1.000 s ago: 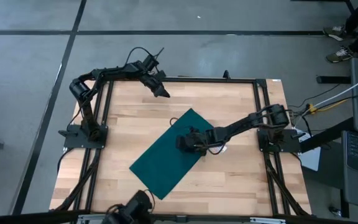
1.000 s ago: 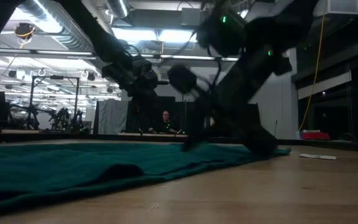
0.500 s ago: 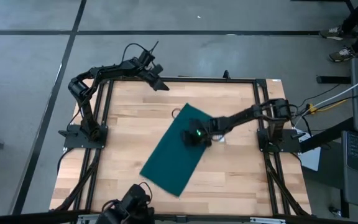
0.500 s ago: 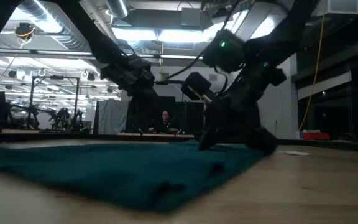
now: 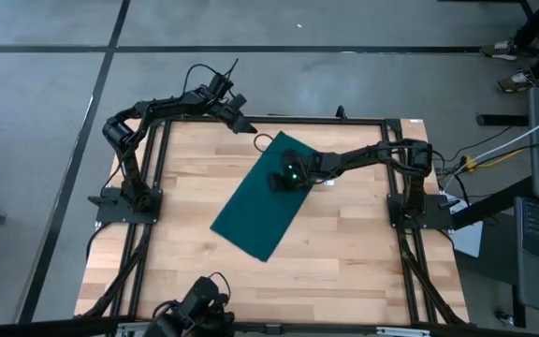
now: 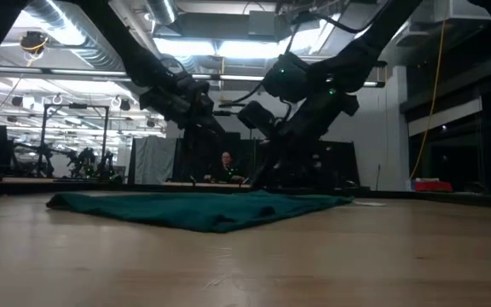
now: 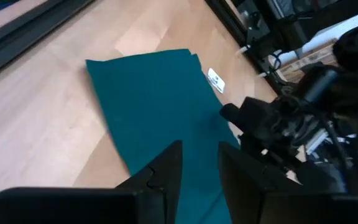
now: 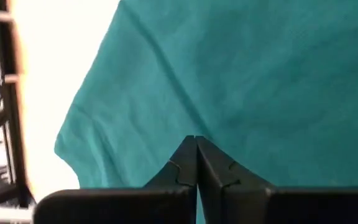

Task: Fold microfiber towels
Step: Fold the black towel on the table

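Near the counter's (image 5: 344,243) centre, toward 1 o'clock, the right jaws (image 8: 196,144) press clenched onto the towel (image 5: 262,199), fingers together against the cloth. That teal towel lies flat, slanting from 1 o'clock down toward 7 o'clock. At 11 o'clock, over the counter's far edge, the left jaws (image 7: 199,155) hover released, apart from the cloth. A small white card (image 7: 215,80) lies just beside the towel.

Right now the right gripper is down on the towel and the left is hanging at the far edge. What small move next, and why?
Probably bring the left gripper down onto the towel's far corner. The towel lies flat as a long rectangle, so one more fold seems due. The right gripper is shut, pressing on the towel near that far end, while the left gripper, open, hovers just beyond the corner.
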`<state>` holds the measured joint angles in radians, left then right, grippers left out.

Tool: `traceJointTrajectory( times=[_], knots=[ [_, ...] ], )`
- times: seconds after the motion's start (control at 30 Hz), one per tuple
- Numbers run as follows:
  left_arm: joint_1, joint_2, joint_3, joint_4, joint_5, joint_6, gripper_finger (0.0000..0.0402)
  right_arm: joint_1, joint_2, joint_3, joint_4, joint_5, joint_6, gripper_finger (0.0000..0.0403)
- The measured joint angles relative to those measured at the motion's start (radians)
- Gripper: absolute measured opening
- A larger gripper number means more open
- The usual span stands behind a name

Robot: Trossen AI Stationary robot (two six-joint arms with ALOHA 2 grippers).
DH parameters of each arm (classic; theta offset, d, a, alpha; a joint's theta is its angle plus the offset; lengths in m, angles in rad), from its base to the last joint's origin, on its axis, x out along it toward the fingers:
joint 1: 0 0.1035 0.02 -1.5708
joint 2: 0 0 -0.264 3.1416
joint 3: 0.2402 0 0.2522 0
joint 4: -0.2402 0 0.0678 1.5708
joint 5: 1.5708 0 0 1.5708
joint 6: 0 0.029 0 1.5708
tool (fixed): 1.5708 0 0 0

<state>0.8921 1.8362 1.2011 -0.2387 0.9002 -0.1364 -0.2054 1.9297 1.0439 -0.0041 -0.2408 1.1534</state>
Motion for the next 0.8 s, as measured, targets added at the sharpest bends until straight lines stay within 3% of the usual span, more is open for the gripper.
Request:
traceJointTrajectory(
  times=[0.17, 0.3, 0.43, 0.57, 0.8],
  knots=[
    [0.000, -0.020, 0.000, -0.062, 0.009, 0.035, 0.0099, 0.042, -0.042, 0.004, 0.030, -0.037, -0.005, 0.0043],
    [-0.008, -0.037, 0.000, -0.319, -0.084, 0.243, 0.0096, 0.099, -0.047, 0.003, 0.011, -0.011, 0.040, 0.0074],
    [-0.036, -0.038, 0.000, -0.480, -0.186, 0.376, 0.0091, 0.142, -0.047, 0.003, 0.045, 0.046, 0.090, 0.0051],
    [-0.042, -0.038, 0.000, -0.439, -0.212, 0.345, 0.0088, 0.171, -0.048, 0.004, 0.082, 0.094, 0.110, 0.0007],
    [-0.032, -0.038, 0.000, -0.408, -0.262, 0.308, 0.0088, 0.205, -0.040, 0.000, -0.022, 0.132, 0.095, 0.0003]
  ],
)
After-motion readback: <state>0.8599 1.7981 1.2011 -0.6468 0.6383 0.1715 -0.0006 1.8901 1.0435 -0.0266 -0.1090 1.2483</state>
